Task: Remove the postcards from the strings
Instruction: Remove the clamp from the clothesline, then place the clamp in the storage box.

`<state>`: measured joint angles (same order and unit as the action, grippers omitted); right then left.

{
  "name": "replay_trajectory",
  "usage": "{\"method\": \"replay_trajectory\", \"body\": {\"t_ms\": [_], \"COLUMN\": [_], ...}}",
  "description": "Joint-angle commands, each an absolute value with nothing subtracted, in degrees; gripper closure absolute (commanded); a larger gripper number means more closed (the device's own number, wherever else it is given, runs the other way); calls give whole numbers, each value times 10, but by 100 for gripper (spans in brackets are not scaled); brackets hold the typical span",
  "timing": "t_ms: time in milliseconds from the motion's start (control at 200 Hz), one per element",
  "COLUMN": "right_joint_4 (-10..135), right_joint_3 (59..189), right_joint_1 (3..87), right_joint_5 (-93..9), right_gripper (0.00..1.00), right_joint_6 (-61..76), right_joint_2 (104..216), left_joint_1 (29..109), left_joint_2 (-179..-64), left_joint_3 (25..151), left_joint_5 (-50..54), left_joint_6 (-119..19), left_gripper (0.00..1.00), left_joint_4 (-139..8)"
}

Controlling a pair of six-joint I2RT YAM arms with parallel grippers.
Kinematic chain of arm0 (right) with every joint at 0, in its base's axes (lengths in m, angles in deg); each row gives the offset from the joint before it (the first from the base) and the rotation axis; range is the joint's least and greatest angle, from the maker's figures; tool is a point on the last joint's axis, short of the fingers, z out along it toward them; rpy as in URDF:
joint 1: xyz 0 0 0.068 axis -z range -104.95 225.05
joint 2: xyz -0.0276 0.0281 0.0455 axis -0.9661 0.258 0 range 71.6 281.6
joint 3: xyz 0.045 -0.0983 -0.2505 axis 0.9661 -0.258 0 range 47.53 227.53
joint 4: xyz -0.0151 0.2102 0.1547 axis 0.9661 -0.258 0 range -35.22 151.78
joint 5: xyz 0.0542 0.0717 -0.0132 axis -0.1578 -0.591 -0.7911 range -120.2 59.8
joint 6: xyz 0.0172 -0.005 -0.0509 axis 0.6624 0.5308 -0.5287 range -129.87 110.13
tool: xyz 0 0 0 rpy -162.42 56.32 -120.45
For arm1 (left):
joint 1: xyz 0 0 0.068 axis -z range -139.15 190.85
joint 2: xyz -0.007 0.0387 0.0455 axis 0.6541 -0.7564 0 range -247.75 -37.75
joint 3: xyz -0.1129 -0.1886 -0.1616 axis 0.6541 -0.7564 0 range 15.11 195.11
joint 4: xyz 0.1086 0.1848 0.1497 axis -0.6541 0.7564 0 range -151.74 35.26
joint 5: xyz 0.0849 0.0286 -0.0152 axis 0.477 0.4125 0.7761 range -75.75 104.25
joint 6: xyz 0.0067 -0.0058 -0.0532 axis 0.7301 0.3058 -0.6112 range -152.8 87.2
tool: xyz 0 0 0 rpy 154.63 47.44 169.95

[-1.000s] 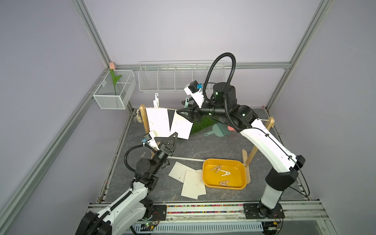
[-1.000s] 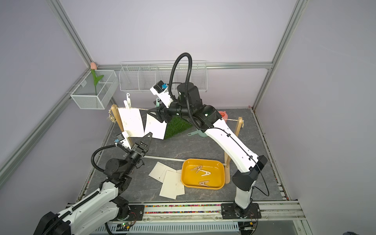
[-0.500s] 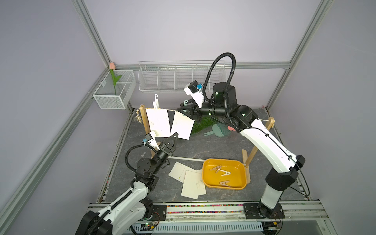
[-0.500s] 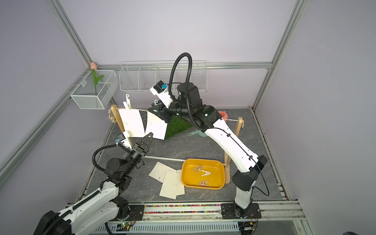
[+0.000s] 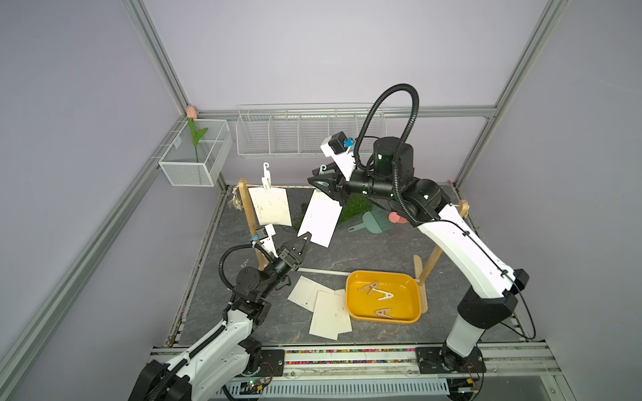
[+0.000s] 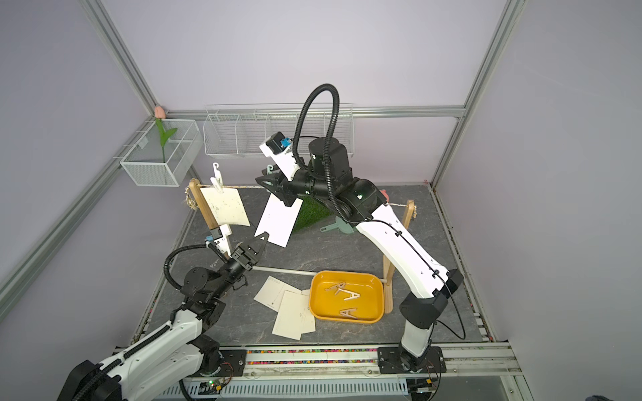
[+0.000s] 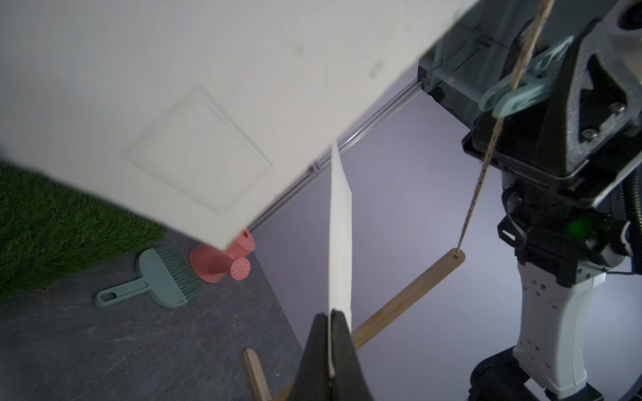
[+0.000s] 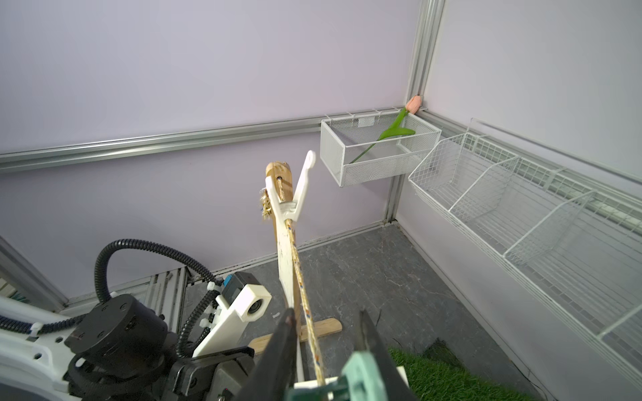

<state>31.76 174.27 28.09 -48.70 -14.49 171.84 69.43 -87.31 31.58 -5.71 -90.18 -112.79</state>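
Tray [image 5: 382,273] of clothespins [image 5: 380,295] sits beside fallen postcards [image 5: 324,314]; brush [image 5: 377,222] beyond.

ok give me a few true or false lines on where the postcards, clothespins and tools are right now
The left tool is shut on a lower corner of the tilted postcard. True.
The yellow tray holds five clothespins. False: three clothespins lie in it.
The right tool is closed around a teal clothespin. True.
The white clothespin holds nothing. False: a speckled postcard hangs under it on the string.
Several loose postcards lie on the floor beside the tray. True.
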Motion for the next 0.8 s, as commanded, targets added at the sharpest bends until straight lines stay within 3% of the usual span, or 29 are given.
{"method": "replay_trajectory", "body": {"t_ms": [0,325,795], "right_joint_4": [362,369,370], "right_joint_3": [1731,1604,1194], "right_joint_1": [284,284,268], "right_joint_5": [-448,-448,-463], "right_gripper": [71,71,70], "right_joint_6": [-167,-169,-105], "right_joint_2": [1665,1556,1314], "left_joint_1": [697,700,701], "left_joint_2": [-836,-687,-588], "left_joint_3": [319,321,404], "left_joint_5": [-97,-104,-105], "left_joint_6": [-870,-809,-832], "left_gripper": [100,100,100], "left_joint_4": [-1046,-810,-410]}}
